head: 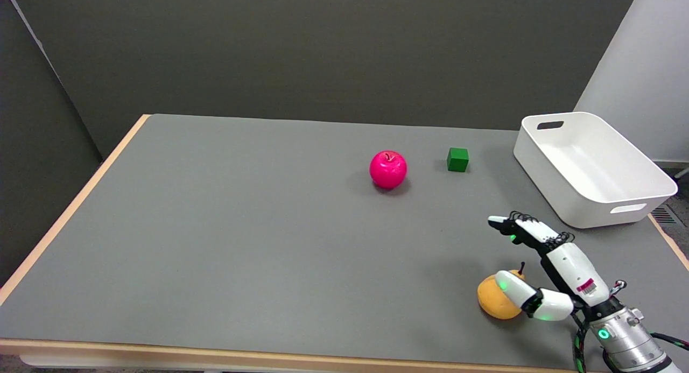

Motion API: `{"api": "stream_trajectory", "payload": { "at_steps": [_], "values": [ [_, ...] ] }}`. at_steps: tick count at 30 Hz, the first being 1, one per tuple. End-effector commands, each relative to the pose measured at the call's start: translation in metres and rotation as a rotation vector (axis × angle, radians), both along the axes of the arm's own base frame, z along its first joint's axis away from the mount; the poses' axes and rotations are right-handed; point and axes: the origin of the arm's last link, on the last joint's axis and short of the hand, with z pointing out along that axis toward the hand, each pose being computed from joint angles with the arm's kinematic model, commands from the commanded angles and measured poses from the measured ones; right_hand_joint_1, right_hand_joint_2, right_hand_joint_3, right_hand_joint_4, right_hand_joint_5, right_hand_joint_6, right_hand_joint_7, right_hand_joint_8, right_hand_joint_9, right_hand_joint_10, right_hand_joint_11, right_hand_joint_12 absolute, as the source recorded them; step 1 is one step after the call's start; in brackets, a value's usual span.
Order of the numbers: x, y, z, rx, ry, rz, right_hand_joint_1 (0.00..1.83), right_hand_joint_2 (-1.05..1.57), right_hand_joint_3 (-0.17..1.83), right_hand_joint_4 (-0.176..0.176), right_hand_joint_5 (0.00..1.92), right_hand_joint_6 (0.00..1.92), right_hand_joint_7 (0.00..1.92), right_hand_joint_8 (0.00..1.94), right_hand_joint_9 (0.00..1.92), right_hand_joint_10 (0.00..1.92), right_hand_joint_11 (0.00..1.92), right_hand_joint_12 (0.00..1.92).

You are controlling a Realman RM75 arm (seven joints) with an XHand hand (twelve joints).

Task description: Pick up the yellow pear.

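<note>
Fingers (530, 230) of right hand (543, 271) spread above yellow pear (492, 303), gripping nothing; white bin (586, 201) holds nothing.

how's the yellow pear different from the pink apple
The yellow-orange pear is dull-skinned and lies near the table's front edge; the glossy pink apple sits farther back, mid-table. The pear is partly covered by the right hand; the apple stands alone, fully visible. Both are rounded fruits with a dark stem.

A lab-like test room: grey table (242, 244) against bare dark partition walls (323, 50).
</note>
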Motion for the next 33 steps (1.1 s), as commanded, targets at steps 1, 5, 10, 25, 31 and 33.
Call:
{"api": "stream_trajectory", "payload": {
  "at_steps": [1,5,10,25,31,33],
  "values": [
    [-0.026,0.008,0.033,0.046,-0.56,-0.091,0.12,0.66,0.8,-0.04,0.25,0.46,0.34,0.41,0.25,0.87,0.26,1.44],
    [-0.028,0.012,0.036,0.056,-0.641,-0.101,0.1,0.66,0.79,-0.042,0.23,0.44,0.3,0.39,0.22,0.86,0.25,1.44],
    [-0.025,0.015,0.037,0.088,-0.71,-0.091,0.05,0.58,0.93,-0.05,0.2,0.42,0.23,0.39,0.18,0.78,0.24,1.41],
    [-0.028,0.006,0.01,0.205,-0.74,-0.148,0.06,0.67,0.76,-0.095,0.12,0.35,0.12,0.32,0.05,0.77,0.2,1.42],
    [-0.04,0.003,-0.008,0.248,-0.761,-0.209,0.06,0.65,0.79,-0.093,0.11,0.34,0.11,0.31,0.04,0.75,0.17,1.42],
    [-0.043,0.006,-0.01,0.244,-0.765,-0.224,0.06,0.64,0.81,-0.092,0.1,0.34,0.1,0.31,0.03,0.74,0.16,1.42]
  ]
}}
